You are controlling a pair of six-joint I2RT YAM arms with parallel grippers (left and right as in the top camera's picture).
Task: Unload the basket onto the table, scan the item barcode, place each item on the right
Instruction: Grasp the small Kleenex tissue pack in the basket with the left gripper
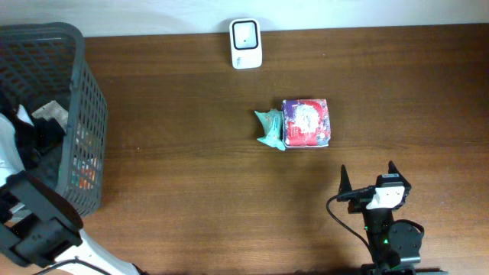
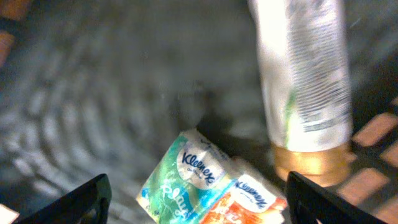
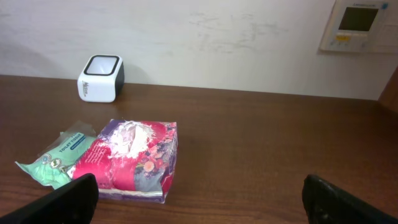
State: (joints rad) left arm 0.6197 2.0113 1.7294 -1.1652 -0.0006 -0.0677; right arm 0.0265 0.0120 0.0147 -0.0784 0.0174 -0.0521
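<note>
The left gripper (image 2: 198, 190) hangs inside the dark mesh basket (image 1: 84, 99), far to the left of the barcode scanner (image 1: 246, 43) in the overhead view. Its jaws are spread wide, gripping and touching nothing. Directly beneath it lie two soft tissue packs that touch each other. The green tissue pack (image 2: 183, 177) and the orange tissue pack (image 2: 242, 202) each carry an oval "Kleenex" logo. Beside them a white tube (image 2: 305, 74) with a gold cap leans against the basket wall, its small print too blurred to read.

The right gripper (image 1: 367, 168) is also fully open and empty. It is poised over the wooden table (image 1: 191, 153), well apart from the scanner on the robot's side and pointing towards it.

The white scanner with its dark window stands at the table's far edge against the wall, and the mark on its face is too small to make out. Between the scanner and the right gripper lies a pink-and-purple flowered pack (image 1: 306, 122). A pale green packet (image 1: 269, 128) is pressed against the flowered pack's left side, and its lettering appears to begin "TOILET". High on the wall to the right of the scanner in the right wrist view hangs a panel (image 3: 359, 25) with a small screen, its writing illegible.
</note>
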